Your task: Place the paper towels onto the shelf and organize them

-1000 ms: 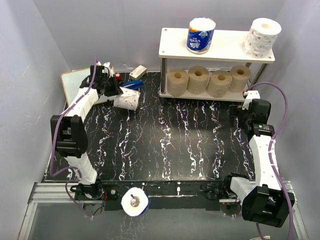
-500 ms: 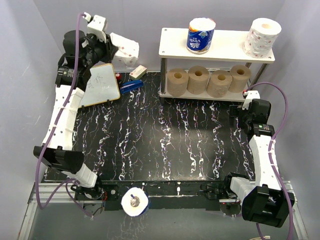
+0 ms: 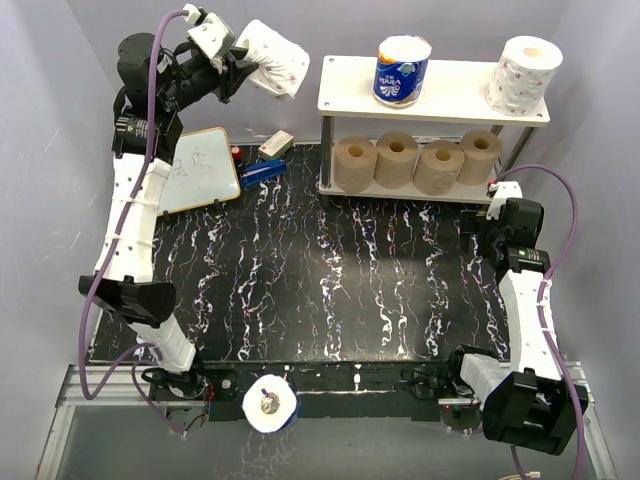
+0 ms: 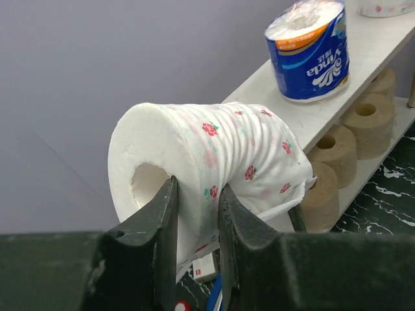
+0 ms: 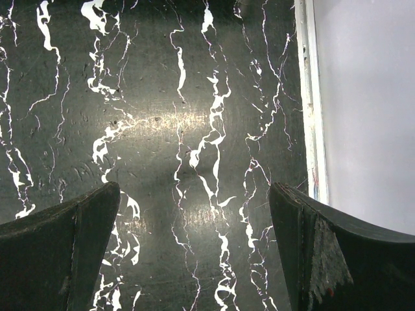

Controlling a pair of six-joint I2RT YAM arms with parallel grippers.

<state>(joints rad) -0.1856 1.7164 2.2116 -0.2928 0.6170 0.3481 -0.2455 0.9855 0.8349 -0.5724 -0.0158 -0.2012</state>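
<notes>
Above the far left corner of the desk (image 3: 330, 290), the left gripper (image 4: 194, 214) is raised clear of the surface. It is clamped on a white roll printed with small red roses (image 4: 214, 155). One finger (image 4: 159, 227) sits at the mouth of the hollow core and the other (image 4: 230, 223) presses on the outer wrap, pinching the roll's wall between them. The roll lies roughly level and somewhat squashed, its free end pointing toward the shelf (image 3: 450, 98). It is near the left end of the top board and not touching it.

The shelf stands at the far edge, toward the far right corner. On its top board a blue-wrapped roll (image 3: 402, 70) stands upright left of centre. A white patterned roll (image 3: 523, 75) stands upright at the right end. On the lower board four tan rolls (image 3: 416, 162) stand side by side in a row, cores facing up, neighbours touching.

Near the right edge, in front of the shelf's right legs, the right gripper (image 5: 192, 194) hangs over bare desk. Its fingers are spread wide with nothing between them.

A small whiteboard (image 3: 200, 170) lies at the far left corner. One further white roll (image 3: 271, 403) sits at the near edge, between the arm bases.
</notes>
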